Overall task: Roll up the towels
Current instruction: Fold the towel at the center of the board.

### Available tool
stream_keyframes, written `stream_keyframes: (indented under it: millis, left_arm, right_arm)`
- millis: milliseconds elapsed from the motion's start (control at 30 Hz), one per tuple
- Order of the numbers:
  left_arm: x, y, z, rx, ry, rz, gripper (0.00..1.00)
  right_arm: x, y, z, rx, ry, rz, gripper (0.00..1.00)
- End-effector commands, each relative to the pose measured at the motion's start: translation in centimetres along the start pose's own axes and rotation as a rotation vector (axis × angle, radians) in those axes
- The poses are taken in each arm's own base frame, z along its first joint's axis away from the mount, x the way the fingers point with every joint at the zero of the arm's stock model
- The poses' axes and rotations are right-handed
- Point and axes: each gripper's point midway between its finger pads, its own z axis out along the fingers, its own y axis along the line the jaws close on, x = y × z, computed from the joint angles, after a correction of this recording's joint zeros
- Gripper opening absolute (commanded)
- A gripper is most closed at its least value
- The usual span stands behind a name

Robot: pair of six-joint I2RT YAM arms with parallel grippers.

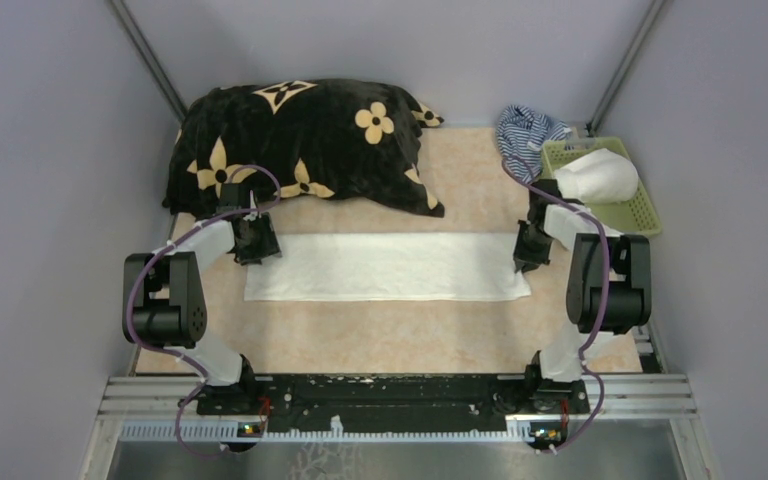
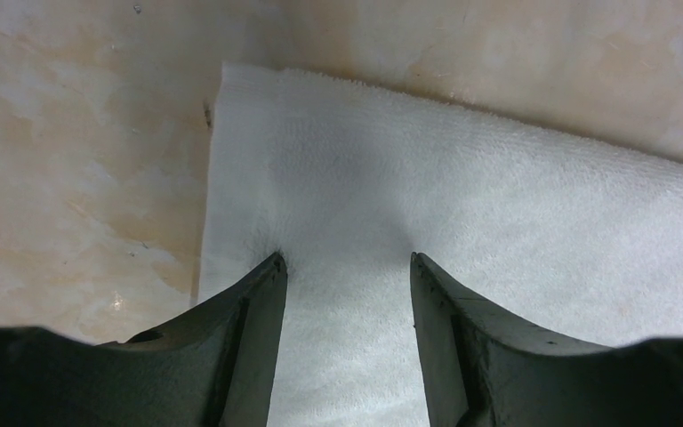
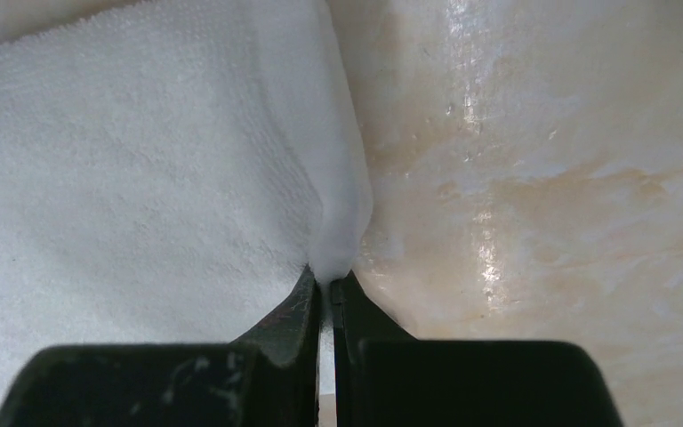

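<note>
A long white towel [image 1: 385, 266] lies flat across the tan table, just in front of the pillow. My left gripper [image 1: 257, 246] is open, its fingertips pressed down onto the towel's left end [image 2: 347, 178], near the far left corner. My right gripper [image 1: 527, 250] is shut on the towel's right edge [image 3: 342, 205], which is pinched up into a small ridge between the fingers. A second white towel [image 1: 597, 176] lies rolled in the green basket at the right.
A black pillow with tan flowers [image 1: 300, 145] lies behind the towel. A blue-and-white striped garment [image 1: 525, 130] sits at the back right beside the green basket [image 1: 640, 210]. Grey walls close in both sides. A metal rail [image 1: 400, 395] runs along the near edge.
</note>
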Motion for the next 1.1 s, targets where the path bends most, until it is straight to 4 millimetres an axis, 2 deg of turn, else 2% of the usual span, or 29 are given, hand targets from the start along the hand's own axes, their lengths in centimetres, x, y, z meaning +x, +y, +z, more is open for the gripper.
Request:
stream_keyframes:
  millis: [0, 67, 100, 233, 467, 567, 633, 733, 833, 933, 1067]
  left_arm:
    - [2.4, -0.3, 0.3, 0.028, 0.073, -0.005, 0.6]
    - [2.4, -0.5, 0.2, 0.038, 0.072, -0.006, 0.6]
    - [2.4, -0.5, 0.2, 0.043, 0.071, -0.006, 0.6]
    - [1.8, -1.7, -0.8, 0.105, 0.052, -0.02, 0.61]
    - [-0.6, -3.4, -4.5, 0.203, -0.058, -0.074, 0.66]
    - [-0.2, -3.7, -5.0, 0.221, -0.046, -0.072, 0.66]
    - [0.7, -4.2, -5.0, 0.255, -0.022, -0.079, 0.66]
    - [2.3, -5.6, -5.0, 0.322, 0.025, -0.089, 0.64]
    - [4.0, -7.2, -4.7, 0.358, 0.064, -0.074, 0.64]
    - [5.2, -8.2, -4.4, 0.382, 0.096, -0.075, 0.64]
    - [6.4, -8.4, -3.6, 0.384, 0.13, -0.083, 0.63]
  right_arm:
    - [1.5, 0.1, -0.1, 0.051, 0.042, -0.037, 0.0]
    - [0.2, -0.1, -1.4, 0.074, -0.003, -0.033, 0.0]
    - [-0.7, -0.4, -2.8, 0.087, -0.048, -0.028, 0.0]
    - [-2.7, -2.3, -5.7, 0.197, -0.135, -0.012, 0.0]
    - [-5.4, -7.8, -10.6, 0.315, -0.275, 0.15, 0.0]
    - [-6.5, -10.2, -12.6, 0.344, -0.356, 0.223, 0.0]
    - [-7.3, -10.6, -13.9, 0.361, -0.396, 0.219, 0.0]
    - [-8.0, -10.0, -14.6, 0.323, -0.417, 0.206, 0.0]
    - [-8.3, -8.2, -15.2, 0.251, -0.447, 0.168, 0.0]
    - [-8.3, -4.5, -15.7, 0.155, -0.456, 0.073, 0.0]
    - [-6.9, 2.3, -15.7, -0.048, -0.418, -0.015, 0.0]
